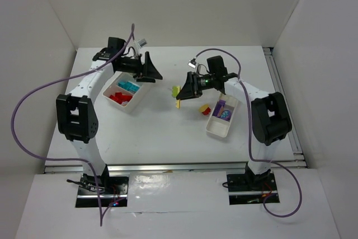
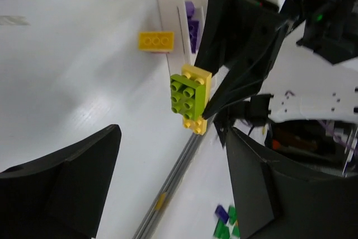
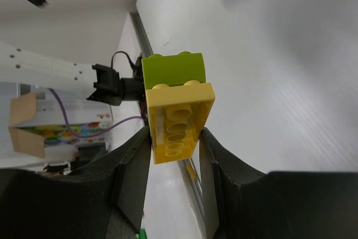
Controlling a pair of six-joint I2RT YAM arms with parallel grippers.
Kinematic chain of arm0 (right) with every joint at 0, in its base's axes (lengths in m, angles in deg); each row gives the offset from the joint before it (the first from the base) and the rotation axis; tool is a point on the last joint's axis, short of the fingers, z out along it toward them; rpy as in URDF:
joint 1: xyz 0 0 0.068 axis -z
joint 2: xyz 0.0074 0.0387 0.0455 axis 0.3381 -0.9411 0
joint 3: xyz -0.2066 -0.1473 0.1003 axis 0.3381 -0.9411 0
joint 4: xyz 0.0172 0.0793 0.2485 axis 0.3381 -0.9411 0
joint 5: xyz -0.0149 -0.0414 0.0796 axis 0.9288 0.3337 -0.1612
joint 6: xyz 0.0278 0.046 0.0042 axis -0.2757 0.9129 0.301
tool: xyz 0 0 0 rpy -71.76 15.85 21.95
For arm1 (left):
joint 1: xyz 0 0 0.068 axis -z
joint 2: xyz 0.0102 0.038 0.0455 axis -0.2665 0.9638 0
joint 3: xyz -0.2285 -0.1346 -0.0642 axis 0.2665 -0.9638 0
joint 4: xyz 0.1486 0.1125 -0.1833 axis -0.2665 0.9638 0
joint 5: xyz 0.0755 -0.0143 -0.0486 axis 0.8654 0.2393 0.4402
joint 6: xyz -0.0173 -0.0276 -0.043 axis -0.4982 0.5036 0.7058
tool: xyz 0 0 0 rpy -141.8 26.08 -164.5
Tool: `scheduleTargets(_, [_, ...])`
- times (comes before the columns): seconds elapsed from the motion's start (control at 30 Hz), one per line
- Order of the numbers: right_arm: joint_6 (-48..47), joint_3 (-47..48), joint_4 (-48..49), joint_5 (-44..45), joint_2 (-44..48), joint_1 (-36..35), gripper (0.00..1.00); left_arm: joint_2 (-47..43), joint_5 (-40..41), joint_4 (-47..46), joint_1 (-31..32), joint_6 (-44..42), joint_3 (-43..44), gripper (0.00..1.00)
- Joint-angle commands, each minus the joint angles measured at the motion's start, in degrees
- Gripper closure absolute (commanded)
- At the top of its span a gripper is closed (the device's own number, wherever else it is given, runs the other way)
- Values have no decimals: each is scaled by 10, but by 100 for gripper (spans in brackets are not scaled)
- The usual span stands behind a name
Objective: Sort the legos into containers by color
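My right gripper (image 1: pixel 182 90) is shut on a yellow brick (image 3: pixel 179 121) that has a lime green brick (image 3: pixel 173 70) stuck to it, and holds the pair above the table's middle. The pair also shows in the left wrist view (image 2: pixel 190 99). My left gripper (image 1: pixel 155 71) is open and empty, above the right end of the left white tray (image 1: pixel 127 110), which holds cyan bricks (image 1: pixel 128 87) and red bricks (image 1: pixel 119 98). The right white tray (image 1: pixel 215 132) holds purple bricks (image 1: pixel 224 113). A red and yellow brick pair (image 1: pixel 205 109) lies on the table just left of it.
In the left wrist view the yellow brick on the table (image 2: pixel 156 41) lies beside the right tray's wall (image 2: pixel 168 4). A metal rail (image 2: pixel 173 177) runs along the table edge. Small green and purple pieces (image 2: pixel 224 222) lie beyond it. White walls enclose the table.
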Motion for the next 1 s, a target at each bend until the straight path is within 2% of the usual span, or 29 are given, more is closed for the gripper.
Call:
scheduleTargets(0.0, [-51,34,-30,-60,24,-1,92,5,-93,-10,23,-65,-19,13])
scheduleTargets(0.13, [-110,85,-119,-59,10,-1,92,16,-88,8,67,-89,-14,12])
scheduleTargets(0.27, [-110,91,-117,-71,5,-1,92,26,-81,13,79,-106,8,10])
scheduleTargets(0.4, [-110,91,-122,-71,5,-1,92,38,-106,20,84,-115,21,10])
scheduleTargets(0.47, [-110,86,-122,-71,5,-1,92,38,-112,20,84,-115,26,13])
scheduleTargets(0.67, [-105,86,-122,-76,5,-1,92,48,-139,20,91,-115,32,40])
scheduleTargets(0.97, [-105,91,-117,-82,0,-1,92,48,-161,9,96,-110,32,42])
